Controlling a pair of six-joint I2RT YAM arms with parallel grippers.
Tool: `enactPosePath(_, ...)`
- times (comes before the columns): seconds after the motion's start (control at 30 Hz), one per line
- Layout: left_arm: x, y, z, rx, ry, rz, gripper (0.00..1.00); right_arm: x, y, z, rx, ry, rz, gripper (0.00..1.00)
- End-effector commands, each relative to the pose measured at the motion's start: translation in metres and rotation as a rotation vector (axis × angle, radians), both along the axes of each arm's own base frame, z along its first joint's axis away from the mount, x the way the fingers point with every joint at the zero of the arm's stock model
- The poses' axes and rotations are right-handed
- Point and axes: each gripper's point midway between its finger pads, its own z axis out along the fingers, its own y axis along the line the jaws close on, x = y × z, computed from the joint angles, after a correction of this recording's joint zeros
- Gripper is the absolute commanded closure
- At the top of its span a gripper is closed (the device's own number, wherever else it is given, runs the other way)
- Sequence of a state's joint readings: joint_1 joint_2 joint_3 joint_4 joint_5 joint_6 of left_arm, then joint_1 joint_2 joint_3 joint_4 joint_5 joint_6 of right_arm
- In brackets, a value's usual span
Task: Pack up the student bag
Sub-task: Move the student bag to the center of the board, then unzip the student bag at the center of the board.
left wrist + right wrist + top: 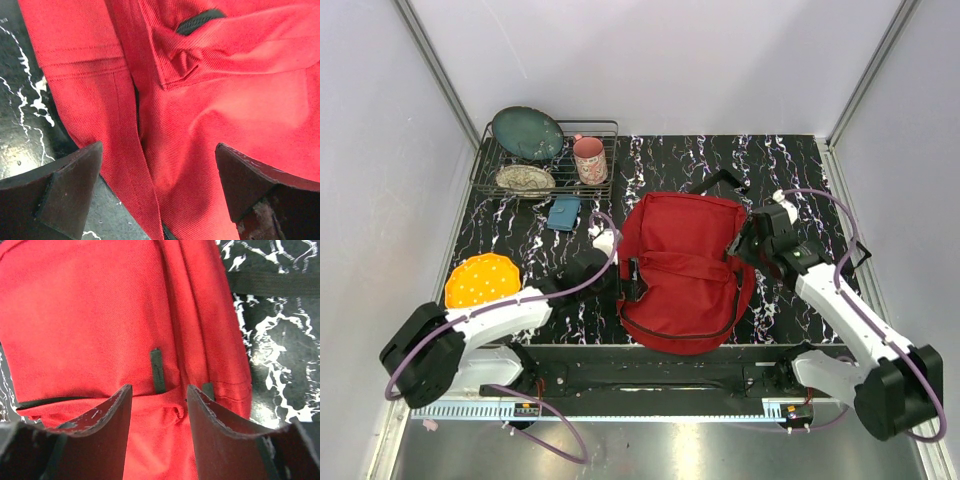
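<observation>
The student bag (pixel 685 265), a large red backpack with black straps, lies flat in the middle of the black marbled table. My left gripper (pixel 612 272) is at its left edge. In the left wrist view it (pixel 157 165) stands wide open, with a red fabric fold and a zipper seam (pixel 137 115) lying between the jaws. My right gripper (pixel 742 248) sits on the bag's upper right edge. In the right wrist view it (pixel 159 392) is half open over a small pucker of red fabric (pixel 177 410), just below a black webbing tab (pixel 158 370).
A wire dish rack (pixel 610 128) at the back left holds a teal plate (pixel 527 132), a speckled dish (pixel 525 180) and a pink mug (pixel 589 160). A small blue object (pixel 563 212) lies in front of it. An orange plate (pixel 482 280) sits at the left. A black strap (pixel 720 183) trails behind the bag.
</observation>
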State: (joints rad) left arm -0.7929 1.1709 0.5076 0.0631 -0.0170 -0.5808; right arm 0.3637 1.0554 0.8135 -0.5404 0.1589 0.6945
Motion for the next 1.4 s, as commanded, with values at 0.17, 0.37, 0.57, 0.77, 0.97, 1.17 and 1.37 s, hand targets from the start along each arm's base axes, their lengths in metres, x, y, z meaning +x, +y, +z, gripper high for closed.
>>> enactPosePath(0.17,-0.006,-0.019,-0.006,-0.096,0.033,-0.045,0.01,0.036,0.024,-0.004,0.067,-0.024,0.057,0.52)
enactPosePath(0.37,-0.011,-0.015,-0.01,-0.088,0.032,-0.057,0.01,0.042,0.034,-0.018,0.093,0.002,0.082,0.67)
enactPosePath(0.57,-0.013,-0.013,-0.011,-0.097,0.03,-0.052,0.01,0.035,0.025,-0.027,0.065,0.012,0.061,0.6)
enactPosePath(0.77,-0.014,-0.013,-0.01,-0.097,0.028,-0.06,0.01,0.028,0.021,-0.034,0.048,0.029,0.054,0.59)
enactPosePath(0.97,-0.013,-0.013,-0.008,-0.101,0.023,-0.06,0.01,0.024,0.019,-0.039,0.044,0.042,0.061,0.6)
enactPosePath(1.17,-0.013,-0.017,-0.004,-0.107,0.015,-0.078,0.01,0.029,0.02,-0.048,0.031,0.053,0.066,0.6)
enactPosePath(1.37,-0.014,-0.019,-0.001,-0.114,0.009,-0.094,0.01,0.034,0.023,-0.052,0.032,0.045,0.086,0.62)
